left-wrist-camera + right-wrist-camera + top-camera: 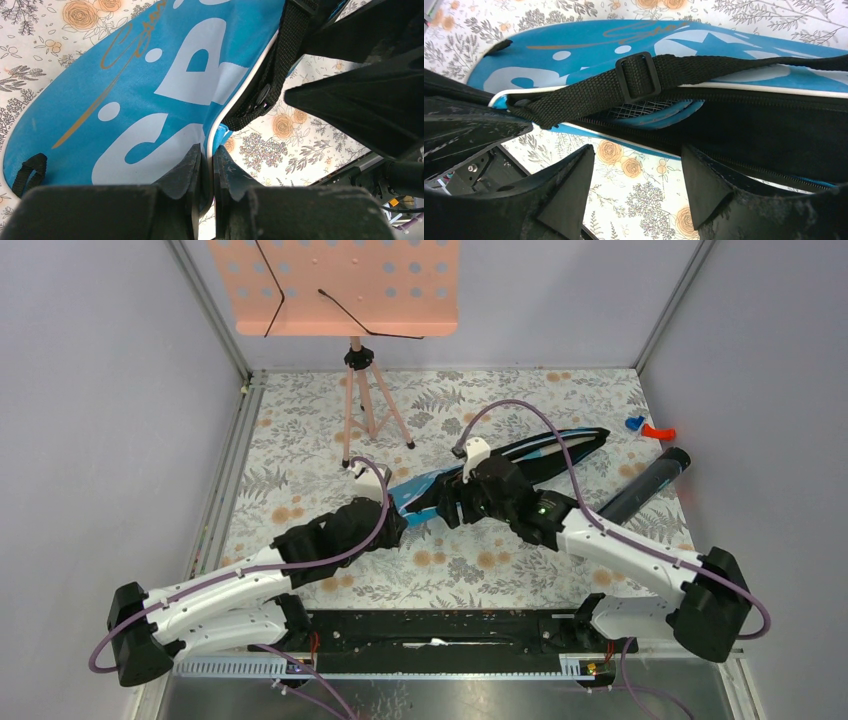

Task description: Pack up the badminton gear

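The blue "SPORT" racket bag [545, 450] lies slantwise mid-table, its zip side gaping. My left gripper [398, 512] is at its near-left end, shut on the bag's white-piped edge [210, 152], with the lettered blue face [150, 90] spreading beyond. My right gripper [447, 502] hovers just right of it, open [638, 155], with only tablecloth between its fingers. In front of it runs the black strap with its buckle [638, 75]. Inside the opening a light-blue racket head with strings [659, 111] shows. The long black tube [648, 483] lies at the right. No shuttlecocks are in view.
The peach perforated music stand [345, 285] on its tripod [370, 405] stands at the back left. A small red and blue object [650, 428] lies at the far right near the wall. Grey walls enclose the floral tablecloth on three sides.
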Robot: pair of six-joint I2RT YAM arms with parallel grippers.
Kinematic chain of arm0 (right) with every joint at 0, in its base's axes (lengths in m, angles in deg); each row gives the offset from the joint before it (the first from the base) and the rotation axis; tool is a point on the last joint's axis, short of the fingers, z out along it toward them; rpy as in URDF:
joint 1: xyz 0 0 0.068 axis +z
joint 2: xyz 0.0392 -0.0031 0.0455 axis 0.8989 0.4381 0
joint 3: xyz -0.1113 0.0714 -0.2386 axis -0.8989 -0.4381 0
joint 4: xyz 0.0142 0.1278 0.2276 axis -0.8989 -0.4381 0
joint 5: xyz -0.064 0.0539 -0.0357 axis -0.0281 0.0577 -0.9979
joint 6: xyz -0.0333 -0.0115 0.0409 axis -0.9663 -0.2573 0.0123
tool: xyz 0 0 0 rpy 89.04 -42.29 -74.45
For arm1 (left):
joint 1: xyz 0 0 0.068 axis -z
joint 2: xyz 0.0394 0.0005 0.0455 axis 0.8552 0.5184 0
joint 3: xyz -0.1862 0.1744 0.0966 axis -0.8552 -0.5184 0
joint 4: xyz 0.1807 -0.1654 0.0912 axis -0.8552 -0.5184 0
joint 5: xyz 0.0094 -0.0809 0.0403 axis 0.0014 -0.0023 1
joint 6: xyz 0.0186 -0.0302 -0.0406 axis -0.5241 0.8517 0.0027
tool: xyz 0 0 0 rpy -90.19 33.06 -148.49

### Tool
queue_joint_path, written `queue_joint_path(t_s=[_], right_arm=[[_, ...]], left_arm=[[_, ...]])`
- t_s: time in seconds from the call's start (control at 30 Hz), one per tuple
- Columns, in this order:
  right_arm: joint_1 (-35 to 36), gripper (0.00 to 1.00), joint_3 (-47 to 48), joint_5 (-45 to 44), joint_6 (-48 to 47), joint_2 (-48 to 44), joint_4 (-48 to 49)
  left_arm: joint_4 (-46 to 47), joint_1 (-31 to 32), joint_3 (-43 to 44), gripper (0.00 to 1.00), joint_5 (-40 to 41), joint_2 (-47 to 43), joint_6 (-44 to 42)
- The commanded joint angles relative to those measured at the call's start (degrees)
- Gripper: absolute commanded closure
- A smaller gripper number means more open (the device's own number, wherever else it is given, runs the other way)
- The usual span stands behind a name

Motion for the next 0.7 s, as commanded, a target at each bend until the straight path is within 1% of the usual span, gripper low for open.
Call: queue_joint_path(t_s=[0.0,0.07,0.33,0.53,0.67], right_arm=[[0.3,0.31,4.3,4.4,0.6,3.4,2.7],[0.3,0.33,5.3,7.0,0.9,4.4,3.4],[1.2,0.35,6.4,11.2,3.1,6.3,6.7],[3.3,0.38,7.7,11.6,3.0,7.8,7.0],[4.9,0.42,9.0,9.1,2.3,8.7,5.4]], left_arm=[[3.4,0.2,1.8,1.00,-0.7,-0.5,2.4],[3.3,0.2,1.8,1.00,-0.5,-0.2,2.4],[3.7,0.2,2.1,1.00,-0.8,0.9,2.5],[4.2,0.2,2.2,1.00,-1.2,1.3,2.1],[4.2,0.2,2.3,1.00,-1.3,1.4,2.3]])
